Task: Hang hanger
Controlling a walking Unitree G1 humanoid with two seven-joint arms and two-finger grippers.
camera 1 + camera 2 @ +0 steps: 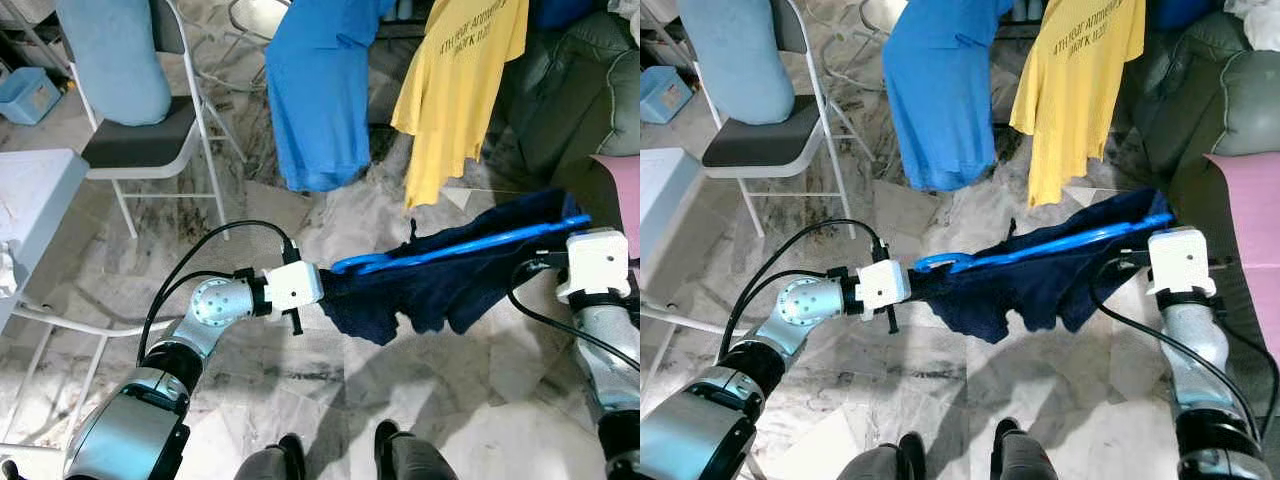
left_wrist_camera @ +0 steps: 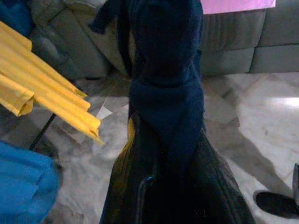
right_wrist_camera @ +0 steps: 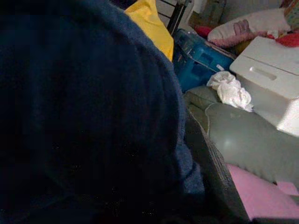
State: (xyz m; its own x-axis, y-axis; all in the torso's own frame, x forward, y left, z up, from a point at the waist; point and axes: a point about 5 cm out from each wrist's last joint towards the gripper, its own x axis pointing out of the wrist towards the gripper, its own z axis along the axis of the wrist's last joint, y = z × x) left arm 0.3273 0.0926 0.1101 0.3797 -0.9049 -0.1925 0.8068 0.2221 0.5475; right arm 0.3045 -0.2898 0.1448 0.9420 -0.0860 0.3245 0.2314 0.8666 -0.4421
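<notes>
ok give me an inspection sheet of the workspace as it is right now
surface: marble floor, pale with grey veins.
job's things: blue hanger lying nearly level between both arms, hook towards the left arm, with a navy garment under it and sagging below.
clutter: blue shirt and yellow t-shirt hanging beyond; light-blue cloth over a folding chair.
grippers: left gripper at the hook end, right gripper at the far end; both sets of fingers buried in cloth.
cables: black cable looping over the left wrist, another beside the right forearm.
surroundings: grey-green sofa, pink sheet, blue bin, white table.
</notes>
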